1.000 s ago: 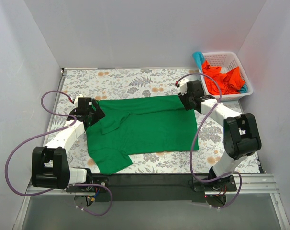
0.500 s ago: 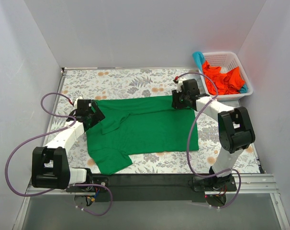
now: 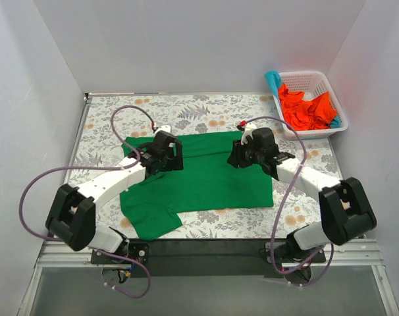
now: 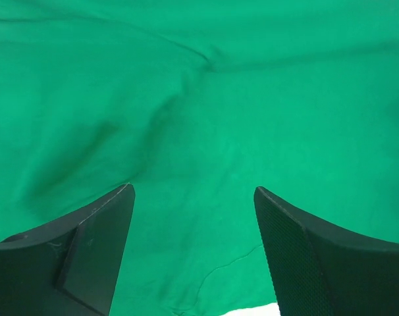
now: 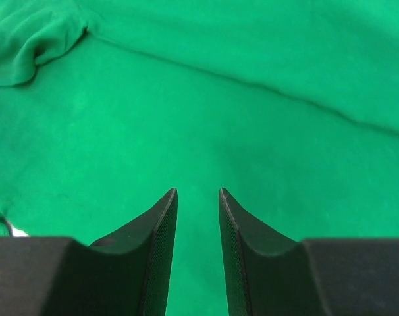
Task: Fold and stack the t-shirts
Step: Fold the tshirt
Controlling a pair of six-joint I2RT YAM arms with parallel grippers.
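Observation:
A bright green t-shirt [image 3: 206,184] lies spread flat on the floral table, one sleeve sticking out at the near left. My left gripper [image 3: 178,158] hovers over its upper left part, jaws wide open; the left wrist view shows only green cloth [image 4: 199,99] between the fingers [image 4: 94,250]. My right gripper [image 3: 233,156] hangs over the shirt's upper right part. Its jaws stand a narrow gap apart with nothing in them, above the green cloth [image 5: 252,131]. Orange-red t-shirts [image 3: 308,108] and a teal-blue one [image 3: 273,80] sit in the basket.
The white lattice basket [image 3: 313,133] stands at the far right corner of the table [image 3: 186,108]. White walls close in the left, back and right sides. Purple cables loop from both arms over the table.
Both grippers have left the shirt's far corners and moved inward over its upper middle, the left one rightwards, the right one leftwards. The shirt lies much as before.

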